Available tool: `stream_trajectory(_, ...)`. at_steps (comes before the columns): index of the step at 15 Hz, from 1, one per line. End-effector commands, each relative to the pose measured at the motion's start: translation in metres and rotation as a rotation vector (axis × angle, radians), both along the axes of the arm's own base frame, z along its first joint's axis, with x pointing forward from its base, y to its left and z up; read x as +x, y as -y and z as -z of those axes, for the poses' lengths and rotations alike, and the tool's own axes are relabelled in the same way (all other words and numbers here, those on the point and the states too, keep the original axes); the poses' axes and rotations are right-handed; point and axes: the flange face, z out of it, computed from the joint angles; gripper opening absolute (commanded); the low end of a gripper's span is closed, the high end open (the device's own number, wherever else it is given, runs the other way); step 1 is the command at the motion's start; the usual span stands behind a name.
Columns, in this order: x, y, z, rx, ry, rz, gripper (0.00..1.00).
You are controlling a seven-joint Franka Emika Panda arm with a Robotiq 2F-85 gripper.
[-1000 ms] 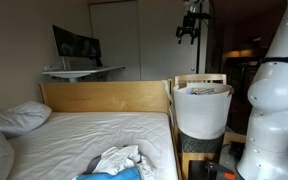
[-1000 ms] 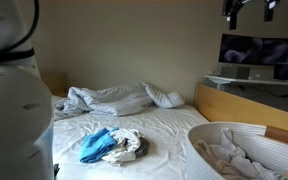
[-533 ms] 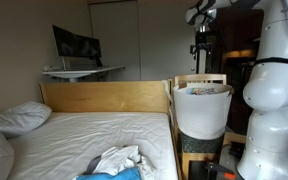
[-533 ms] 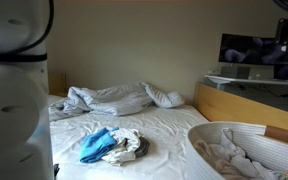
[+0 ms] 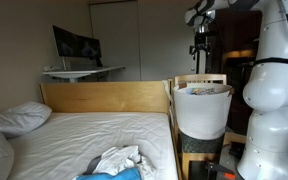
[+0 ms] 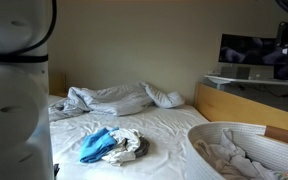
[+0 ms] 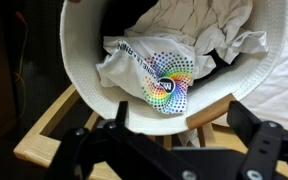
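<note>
The gripper point(image 7: 176, 125) fills the bottom of the wrist view, its two dark fingers point(image 7: 112, 140) spread wide with nothing between them; straight beneath it sits the white laundry basket point(image 7: 79, 50), and in the basket a white T-shirt point(image 7: 169, 75) with a rainbow swirl of dots lies on top, beside more crumpled white clothes point(image 7: 224, 30); the basket rests on a pale wooden frame point(image 7: 49, 125), whose rails show under its rim; in an exterior view the gripper point(image 5: 199, 48) hangs high above the basket point(image 5: 202, 110), well apart from it, with the robot's white arm point(image 5: 274, 90) at the right; the basket stands just beside the wooden bed end point(image 5: 104, 97); on the mattress point(image 6: 164, 130) a small heap of blue and white garments point(image 6: 112, 145) lies apart from the basket, near the front edge; farther along the bed a rumpled duvet point(image 6: 109, 98) lies across it, and a pillow point(image 5: 19, 117) shows at the side; beyond the bed end a desk point(image 5: 82, 71) carries a dark monitor point(image 5: 74, 45) against the wall.
</note>
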Motion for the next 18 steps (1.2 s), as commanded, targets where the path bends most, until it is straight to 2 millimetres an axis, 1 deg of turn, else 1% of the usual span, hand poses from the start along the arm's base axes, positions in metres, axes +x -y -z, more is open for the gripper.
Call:
stream_trajectory(1, 0.002, -0.02, 0.008, -0.042, 0.036, -0.151, 1.0)
stream_trajectory(3, 0.015, -0.016, 0.027, -0.064, 0.039, -0.172, 1.0)
stream_trajectory(6, 0.026, 0.001, 0.062, -0.105, 0.014, -0.151, 1.0)
stream_trajectory(10, 0.033, 0.026, 0.102, -0.183, -0.056, -0.171, 1.0)
stream_trajectory(11, 0.032, 0.031, 0.115, -0.187, -0.091, -0.174, 1.0)
stream_trajectory(14, 0.023, 0.043, 0.153, -0.184, -0.189, -0.176, 1.0)
stream_trajectory(17, 0.007, 0.052, 0.191, -0.166, -0.306, -0.163, 1.0)
stream_trajectory(18, 0.001, 0.053, 0.201, -0.165, -0.338, -0.166, 1.0)
